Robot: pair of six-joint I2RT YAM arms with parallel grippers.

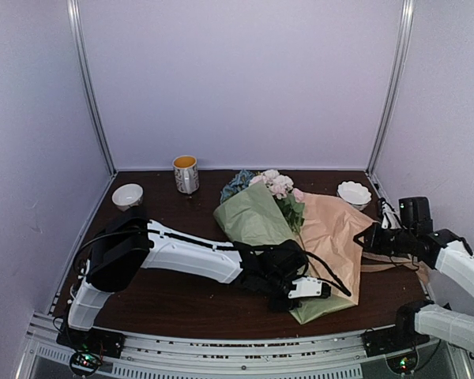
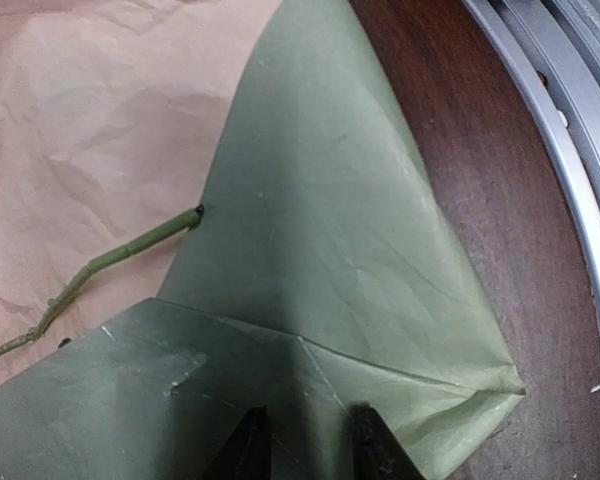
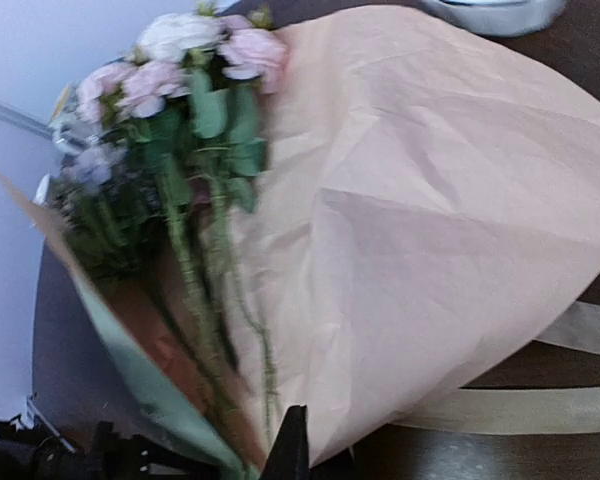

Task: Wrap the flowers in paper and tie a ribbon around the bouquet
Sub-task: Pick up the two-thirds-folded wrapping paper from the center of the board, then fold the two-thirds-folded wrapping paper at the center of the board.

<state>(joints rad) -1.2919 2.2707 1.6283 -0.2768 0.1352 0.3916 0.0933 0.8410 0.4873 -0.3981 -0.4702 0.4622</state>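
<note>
The flowers (image 1: pixel 273 185) lie on the paper (image 1: pixel 332 229), blooms toward the back. The sheet's tan face is up and a sage-green flap (image 1: pixel 255 216) is folded over the stems from the left. In the left wrist view one thin stem (image 2: pixel 130 252) pokes out from under the green paper (image 2: pixel 320 230). My left gripper (image 1: pixel 300 288) (image 2: pixel 310 440) is at the paper's near tip, part open over the green fold. At the sheet's right edge my right gripper (image 1: pixel 369 237) (image 3: pixel 300 440) is shut on the tan paper (image 3: pixel 430 200). The beige ribbon (image 1: pixel 383 267) (image 3: pixel 500 408) lies flat on the table under that edge.
A yellow-lined mug (image 1: pixel 186 174) and a small white bowl (image 1: pixel 127 195) stand at the back left. Another white bowl (image 1: pixel 354 193) sits at the back right. The metal rail (image 2: pixel 570 120) along the table's near edge runs close to the paper's tip.
</note>
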